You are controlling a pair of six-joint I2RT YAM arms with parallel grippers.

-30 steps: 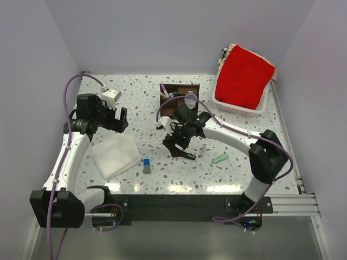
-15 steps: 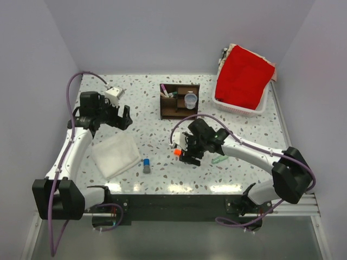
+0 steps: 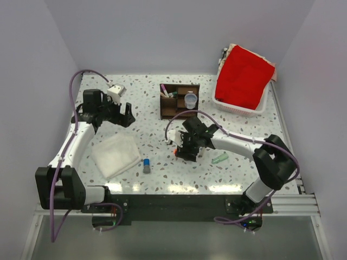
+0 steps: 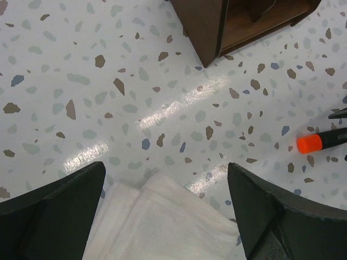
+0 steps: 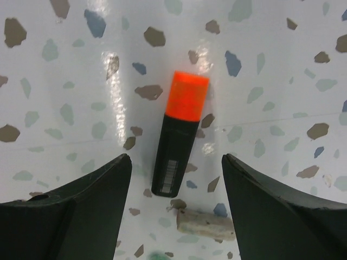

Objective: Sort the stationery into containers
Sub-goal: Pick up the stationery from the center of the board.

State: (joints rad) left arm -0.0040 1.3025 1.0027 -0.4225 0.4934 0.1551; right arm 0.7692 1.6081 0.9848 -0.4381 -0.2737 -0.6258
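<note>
An orange-and-black highlighter [image 5: 179, 141] lies flat on the speckled table, orange cap pointing away from the right wrist camera. My right gripper [image 5: 176, 160] is open and low over it, one finger on each side and neither touching it. From above, that gripper [image 3: 187, 147] hides most of the highlighter [image 3: 177, 152]. The dark brown wooden organizer [image 3: 179, 102] stands behind it and holds pens and a small round pot [image 3: 190, 99]. My left gripper [image 3: 126, 115] hangs open and empty above the table, left of the organizer [image 4: 217, 27].
A white folded cloth [image 3: 115, 155] lies front left, its corner below the left gripper [image 4: 165, 168]. On the table are a blue-capped grey stick [image 3: 146, 165], a mint-green piece [image 3: 220, 158] and a short pale stub [image 5: 206, 225]. A white basket with red cloth [image 3: 244, 78] stands back right.
My right arm swung away from the organizer, and its gripper now sits over the highlighter lying on the table. My left gripper drifted right and toward the back.
</note>
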